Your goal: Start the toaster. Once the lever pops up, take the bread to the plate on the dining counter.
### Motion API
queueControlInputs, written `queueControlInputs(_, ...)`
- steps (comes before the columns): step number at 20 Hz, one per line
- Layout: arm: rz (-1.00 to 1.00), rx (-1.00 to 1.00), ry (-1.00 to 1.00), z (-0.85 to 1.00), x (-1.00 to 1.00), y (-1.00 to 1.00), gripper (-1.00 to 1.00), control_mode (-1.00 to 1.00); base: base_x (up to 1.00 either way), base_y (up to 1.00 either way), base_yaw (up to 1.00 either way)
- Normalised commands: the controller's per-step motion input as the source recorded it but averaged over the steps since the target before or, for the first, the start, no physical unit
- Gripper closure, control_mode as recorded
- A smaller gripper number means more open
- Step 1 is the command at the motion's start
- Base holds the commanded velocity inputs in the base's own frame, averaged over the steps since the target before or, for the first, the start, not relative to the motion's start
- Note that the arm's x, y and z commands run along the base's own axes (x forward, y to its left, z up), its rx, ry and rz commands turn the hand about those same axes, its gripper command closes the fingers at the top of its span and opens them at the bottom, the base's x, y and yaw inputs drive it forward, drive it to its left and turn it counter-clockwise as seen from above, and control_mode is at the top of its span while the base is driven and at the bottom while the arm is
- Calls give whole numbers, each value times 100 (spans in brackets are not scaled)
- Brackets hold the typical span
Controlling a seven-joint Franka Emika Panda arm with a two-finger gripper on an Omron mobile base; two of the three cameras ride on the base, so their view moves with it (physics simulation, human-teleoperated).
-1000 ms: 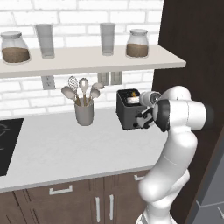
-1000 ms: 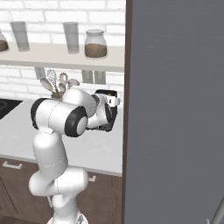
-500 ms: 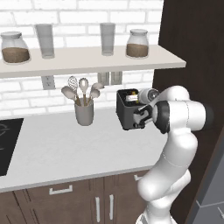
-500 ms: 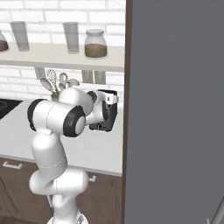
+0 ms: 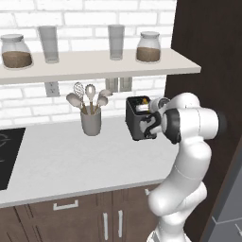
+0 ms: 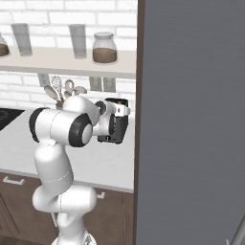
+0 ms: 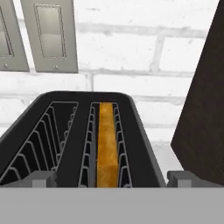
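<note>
The gripper [image 7: 107, 177] stood with its jaws spread wide and nothing between them, its two fingertips [image 7: 41, 178] framing the top of the toaster [image 7: 83, 140] at the front; over the last second the hand had eased left across the toaster's front face, while the toaster itself had not shifted. The bread [image 7: 107, 142] sat down in the right-hand slot, only its tan top edge showing. The toaster [image 5: 140, 118] stood at the back right corner of the pale counter [image 5: 71, 160], against the brick wall beside the dark panel, so I judged the lever unpressed and the start step under way.
</note>
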Motion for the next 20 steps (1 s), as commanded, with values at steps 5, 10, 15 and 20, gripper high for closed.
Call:
queueControlInputs(5,-1,0,0,-12,0,6,-100,-100,0,0,0)
queueControlInputs(10,-2,0,0,-3,0,19,-100,-100,0,0,0)
queueControlInputs(15,-1,0,0,-8,0,14,-100,-100,0,0,0)
queueControlInputs(20,-1,0,0,-5,0,2,-100,-100,0,0,0)
